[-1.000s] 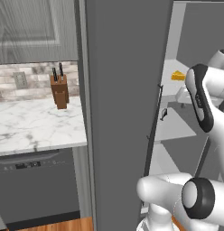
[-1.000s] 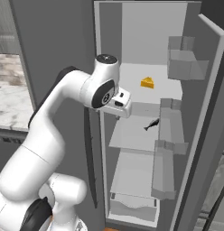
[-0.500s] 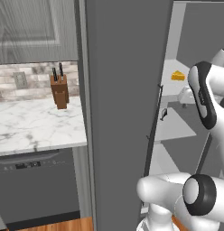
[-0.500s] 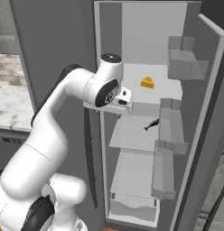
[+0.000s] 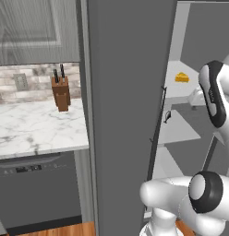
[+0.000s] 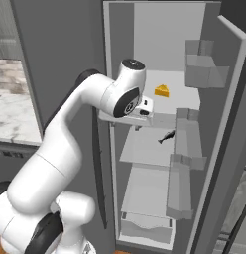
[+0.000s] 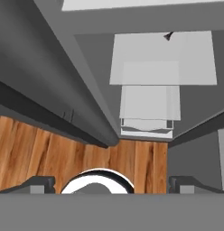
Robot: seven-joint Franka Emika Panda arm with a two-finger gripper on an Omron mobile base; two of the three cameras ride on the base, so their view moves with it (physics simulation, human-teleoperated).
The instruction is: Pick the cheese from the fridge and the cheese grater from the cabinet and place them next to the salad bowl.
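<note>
With the fridge (image 6: 145,30) door swung wide, the fingers (image 7: 111,182) are spread fully open, empty and pointed down past the shelves. The cheese (image 6: 162,91) is seen just beyond them on an upper shelf; the hand should be levelled before reaching in.

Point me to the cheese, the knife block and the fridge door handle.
cheese (image 6: 162,91): right base view, middle of the yellow wedge on the upper fridge shelf.
knife block (image 5: 61,93): left base view, front face of the brown block on the marble counter.
fridge door handle (image 5: 157,124): left base view, mid-length of the thin dark bar.
</note>
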